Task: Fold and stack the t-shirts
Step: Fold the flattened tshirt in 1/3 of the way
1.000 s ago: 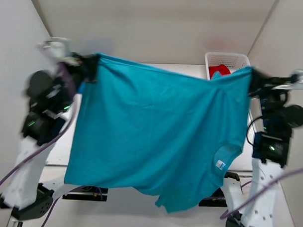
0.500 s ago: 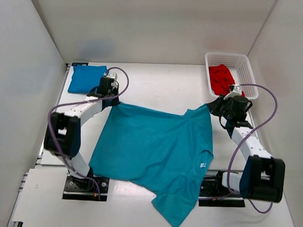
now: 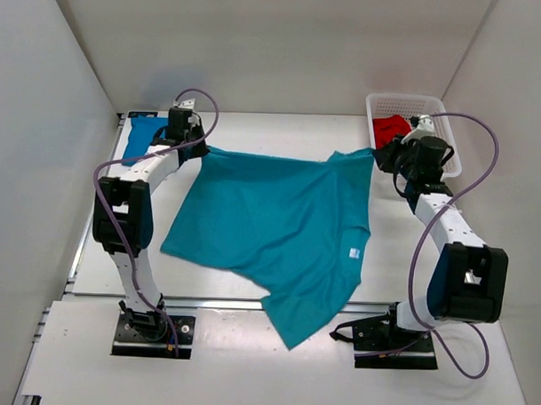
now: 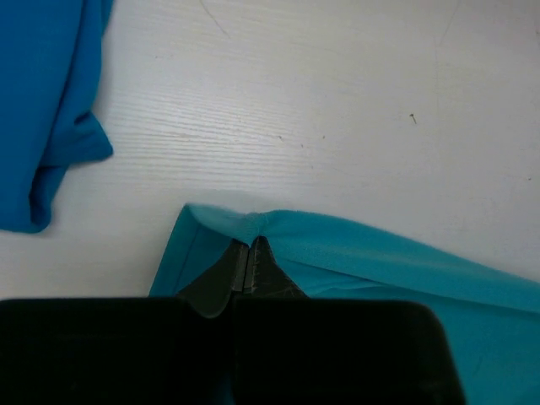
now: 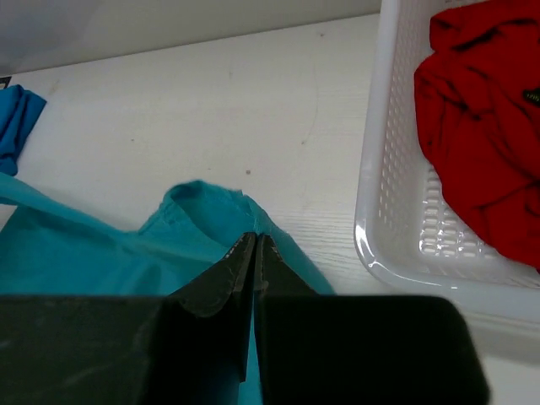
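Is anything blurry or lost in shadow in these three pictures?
Top view: sharp, evenly lit, teal shirt crisp. Left wrist view: table grain clear, left pincer mostly featureless black. Right wrist view: right pincer likewise; red shirt, basket sharp.

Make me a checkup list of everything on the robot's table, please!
Surface: white table, with the teal t-shirt spread over its middle.
Job's things: teal t-shirt unfolded, near end reaching over the table's seam; blue t-shirt folded, far left corner; red t-shirt crumpled in the white mesh basket.
Clutter: nothing seen.
End effectors: left end effector shut on the teal t-shirt's far left corner; right end effector shut on its far right corner.
Cables: purple cables loop along both arms.
Surroundings: plain white walls on three sides.
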Tool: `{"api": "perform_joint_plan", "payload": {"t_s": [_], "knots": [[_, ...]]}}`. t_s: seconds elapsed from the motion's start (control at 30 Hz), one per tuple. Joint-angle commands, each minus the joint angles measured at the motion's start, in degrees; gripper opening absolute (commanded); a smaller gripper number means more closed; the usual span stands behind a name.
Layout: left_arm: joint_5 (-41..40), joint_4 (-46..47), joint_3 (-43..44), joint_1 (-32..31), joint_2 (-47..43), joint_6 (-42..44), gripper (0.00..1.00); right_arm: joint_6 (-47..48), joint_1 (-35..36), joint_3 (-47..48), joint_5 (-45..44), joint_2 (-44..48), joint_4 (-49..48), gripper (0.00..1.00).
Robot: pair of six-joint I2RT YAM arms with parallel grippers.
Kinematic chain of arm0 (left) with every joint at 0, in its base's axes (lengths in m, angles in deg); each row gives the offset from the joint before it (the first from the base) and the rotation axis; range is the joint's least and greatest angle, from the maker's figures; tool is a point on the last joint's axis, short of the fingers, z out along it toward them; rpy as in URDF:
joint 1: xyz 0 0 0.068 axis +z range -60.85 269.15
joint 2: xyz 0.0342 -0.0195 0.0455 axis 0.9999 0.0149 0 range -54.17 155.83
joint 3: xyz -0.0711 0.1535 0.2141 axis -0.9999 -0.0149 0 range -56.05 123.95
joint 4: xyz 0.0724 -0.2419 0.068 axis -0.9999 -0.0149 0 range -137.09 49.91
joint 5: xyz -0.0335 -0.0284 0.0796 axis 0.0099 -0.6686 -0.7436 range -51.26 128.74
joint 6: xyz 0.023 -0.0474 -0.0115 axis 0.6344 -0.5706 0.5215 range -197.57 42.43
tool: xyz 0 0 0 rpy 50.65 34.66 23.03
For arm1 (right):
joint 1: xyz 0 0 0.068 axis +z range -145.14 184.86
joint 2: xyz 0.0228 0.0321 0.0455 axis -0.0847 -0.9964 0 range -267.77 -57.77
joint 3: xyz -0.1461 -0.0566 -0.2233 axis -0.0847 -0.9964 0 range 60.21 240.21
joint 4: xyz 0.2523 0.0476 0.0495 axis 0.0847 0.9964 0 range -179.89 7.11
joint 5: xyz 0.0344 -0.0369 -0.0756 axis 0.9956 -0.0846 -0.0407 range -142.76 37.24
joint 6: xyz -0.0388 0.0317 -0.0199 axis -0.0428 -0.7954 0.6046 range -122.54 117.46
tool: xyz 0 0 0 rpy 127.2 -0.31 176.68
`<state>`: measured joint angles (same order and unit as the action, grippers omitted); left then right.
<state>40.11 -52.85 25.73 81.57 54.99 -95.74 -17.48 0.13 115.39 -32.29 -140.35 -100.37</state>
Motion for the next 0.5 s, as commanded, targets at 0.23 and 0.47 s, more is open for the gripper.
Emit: {"api": "perform_joint_plan", "payload": {"t_s": [0.23,0.47], "knots": [[0.8,0.2,-6.4,1.9,-5.8,1.6,0.00,-4.5,7.7,-18.4,-2.7,17.6,-1.2,0.00],[-0.5,-1.8,-10.6,2.2,-5.8,-0.1,0.00,-7.7,8.7,-29.5,-2.7,24.6,0.3,0.00]]}}
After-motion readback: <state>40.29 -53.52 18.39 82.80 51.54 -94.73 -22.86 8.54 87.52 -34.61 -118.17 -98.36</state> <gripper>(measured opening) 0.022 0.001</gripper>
